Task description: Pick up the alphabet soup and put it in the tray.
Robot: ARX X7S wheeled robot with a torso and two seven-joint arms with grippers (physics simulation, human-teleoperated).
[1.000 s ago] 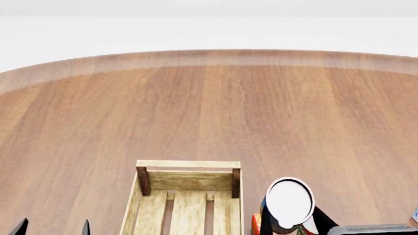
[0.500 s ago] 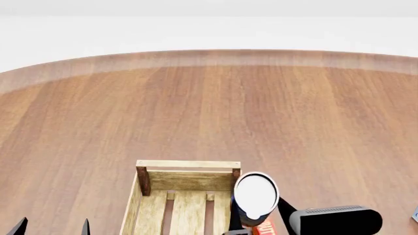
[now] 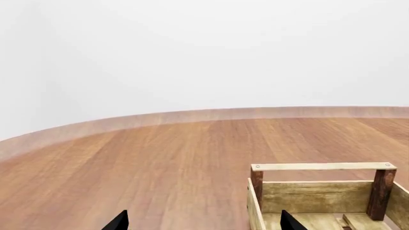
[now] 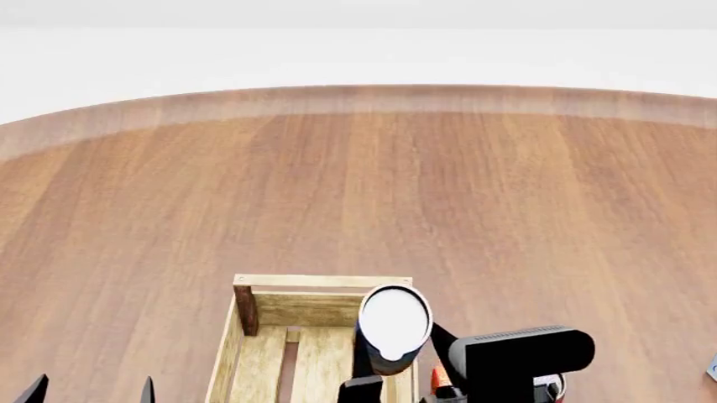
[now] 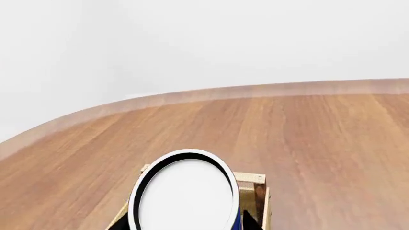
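The alphabet soup shows its plain white top, held in the air above the far right part of the tray, a light-wood slatted crate at the near middle of the table. My right gripper is shut on the can, with black fingers on either side of it. In the right wrist view the can's white top fills the near field, and the tray's corner lies just behind it. My left gripper is open and empty, left of the tray. In the left wrist view my left gripper frames bare wood beside the tray's end rail.
A red box is mostly hidden under my right arm, just right of the tray. A small pale object shows at the right edge. The round wooden table stretches far beyond the tray to its curved far edge.
My right gripper has carried the can leftward, from beside the tray's right side to above its far right corner. The left arm and the tray have not moved.
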